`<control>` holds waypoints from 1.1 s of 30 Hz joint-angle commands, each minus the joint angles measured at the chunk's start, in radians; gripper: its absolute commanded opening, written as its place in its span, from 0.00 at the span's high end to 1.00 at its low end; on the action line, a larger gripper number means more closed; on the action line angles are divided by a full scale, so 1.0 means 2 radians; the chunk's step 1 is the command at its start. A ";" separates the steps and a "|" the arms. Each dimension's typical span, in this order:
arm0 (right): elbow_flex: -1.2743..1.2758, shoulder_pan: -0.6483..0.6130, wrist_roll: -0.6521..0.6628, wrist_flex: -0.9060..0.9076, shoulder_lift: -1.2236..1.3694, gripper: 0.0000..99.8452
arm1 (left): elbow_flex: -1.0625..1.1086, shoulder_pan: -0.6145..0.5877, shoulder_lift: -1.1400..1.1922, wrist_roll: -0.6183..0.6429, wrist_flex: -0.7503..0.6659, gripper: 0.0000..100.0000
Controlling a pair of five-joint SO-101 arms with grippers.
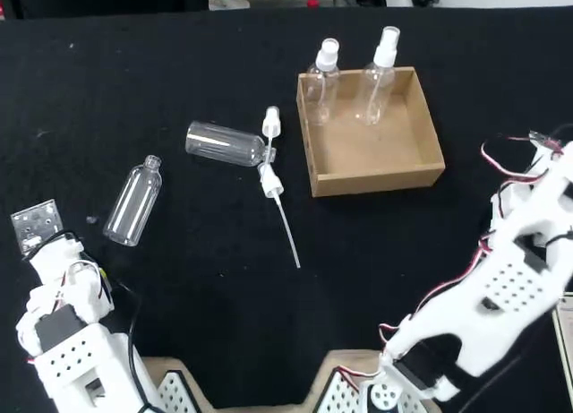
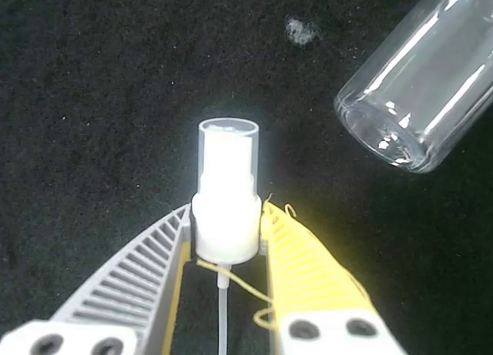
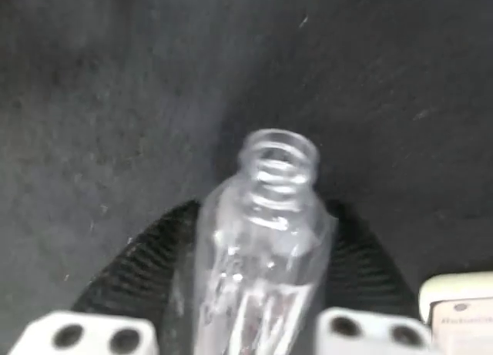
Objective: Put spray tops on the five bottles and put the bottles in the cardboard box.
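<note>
My left gripper is shut on a white spray top, its thin tube running back between the fingers. The base of a clear bottle lies close beside it; this bottle rests on its side with no top. My right gripper is opening around another clear bottle, whose threaded neck is open. A third bare bottle lies mid-table, with one spray top at its neck and another with a long tube just below. Two capped bottles stand in the cardboard box.
The left arm sits at the near left corner and the right arm at the near right. A small grey perforated plate is fixed to the left arm. Black cloth covers the table.
</note>
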 commanded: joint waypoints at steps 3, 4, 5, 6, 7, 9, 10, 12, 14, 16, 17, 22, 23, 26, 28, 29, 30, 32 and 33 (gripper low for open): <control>-0.136 0.003 -0.005 0.058 0.039 0.78 | -0.003 0.002 -0.005 0.002 -0.006 0.93; -0.138 0.003 -0.008 0.059 0.043 0.78 | -0.003 0.002 -0.005 0.002 -0.006 0.93; -0.137 0.003 -0.009 0.059 0.044 0.77 | -0.003 0.002 -0.005 0.002 -0.006 0.93; -0.132 0.003 -0.011 0.059 0.044 0.77 | -0.003 0.002 -0.005 0.002 -0.006 0.93; -0.128 0.002 -0.015 0.059 0.043 0.77 | -0.003 0.002 -0.005 0.002 -0.006 0.93; -0.119 0.000 -0.031 0.059 0.036 0.77 | -0.003 0.002 -0.005 0.002 -0.006 0.93; -0.113 -0.001 -0.038 0.059 0.030 0.77 | -0.003 0.002 -0.005 0.002 -0.006 0.93; -0.104 -0.006 -0.041 0.059 0.013 0.77 | -0.003 0.002 -0.005 0.002 -0.006 0.93; -0.094 -0.021 -0.042 0.059 -0.007 0.77 | -0.003 0.002 -0.005 0.002 -0.006 0.93; -0.081 -0.034 -0.056 0.058 -0.020 0.77 | -0.003 0.002 -0.005 0.002 -0.006 0.93; -0.077 -0.039 -0.069 0.055 -0.021 0.77 | -0.003 0.002 -0.005 0.002 -0.006 0.93; -0.069 -0.061 -0.123 0.035 -0.010 0.77 | -0.003 0.002 -0.005 0.002 -0.006 0.93; -0.072 -0.065 -0.130 0.035 -0.008 0.77 | -0.003 0.002 -0.005 0.002 -0.006 0.93; -0.090 -0.082 -0.128 0.056 -0.007 0.77 | -0.003 0.002 -0.005 0.002 -0.006 0.93; -0.092 -0.089 -0.129 0.059 -0.008 0.76 | -0.003 0.002 -0.005 0.002 -0.006 0.93; -0.093 -0.090 -0.132 0.059 -0.009 0.74 | -0.003 0.002 -0.005 0.002 -0.006 0.93; -0.093 -0.091 -0.133 0.059 -0.009 0.71 | -0.003 0.002 -0.005 0.002 -0.006 0.93; -0.092 -0.098 -0.129 0.059 -0.009 0.63 | -0.003 0.002 -0.005 0.002 -0.006 0.93; -0.092 -0.101 -0.128 0.059 -0.008 0.60 | -0.003 0.002 -0.005 0.002 -0.006 0.93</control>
